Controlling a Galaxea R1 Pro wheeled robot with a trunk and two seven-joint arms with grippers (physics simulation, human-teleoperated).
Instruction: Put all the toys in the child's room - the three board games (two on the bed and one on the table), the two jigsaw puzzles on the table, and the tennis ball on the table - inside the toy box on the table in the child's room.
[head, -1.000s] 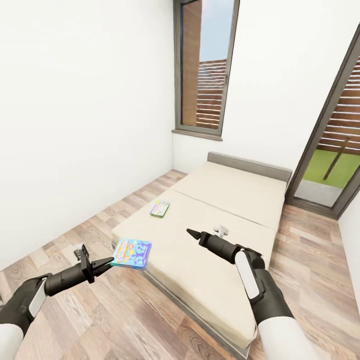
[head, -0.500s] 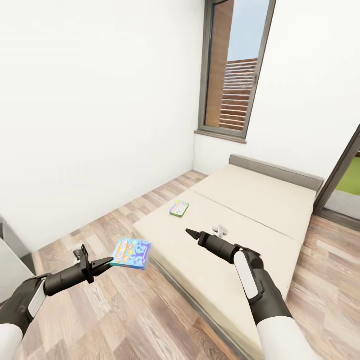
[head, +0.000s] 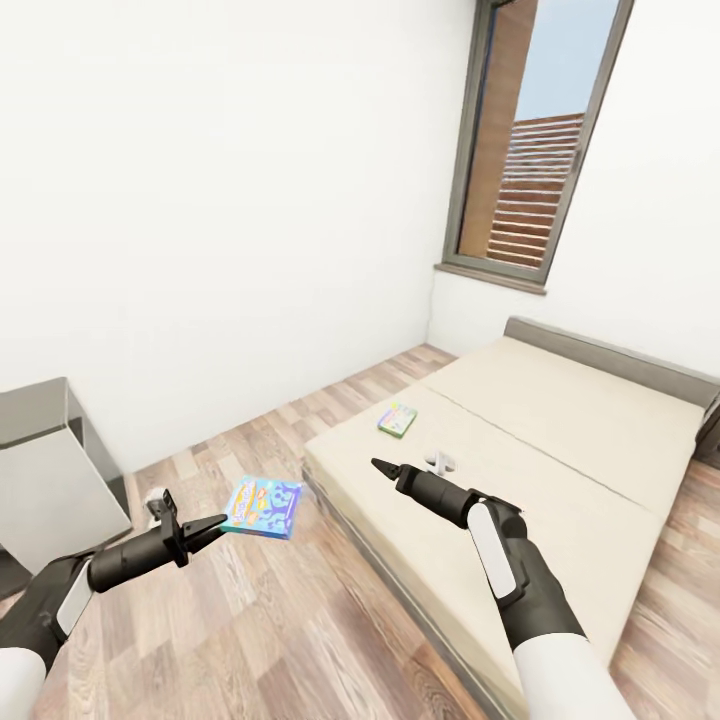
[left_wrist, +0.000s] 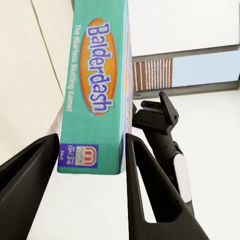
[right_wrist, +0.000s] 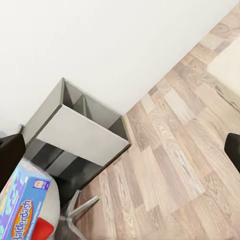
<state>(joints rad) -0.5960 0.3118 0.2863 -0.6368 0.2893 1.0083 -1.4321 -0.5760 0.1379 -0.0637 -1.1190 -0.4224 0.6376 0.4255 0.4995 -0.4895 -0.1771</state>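
Head view: left gripper (head: 213, 523) clamped on flat blue "Balderdash" game box (head: 263, 506) | right gripper (head: 379, 465) open, empty | green-bordered game box (head: 397, 419) on cream bed (head: 560, 450)

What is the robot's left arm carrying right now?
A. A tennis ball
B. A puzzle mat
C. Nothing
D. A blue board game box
D: the left end effector grips a blue game box over the wood floor; in the left wrist view its edge reads "Balderdash".
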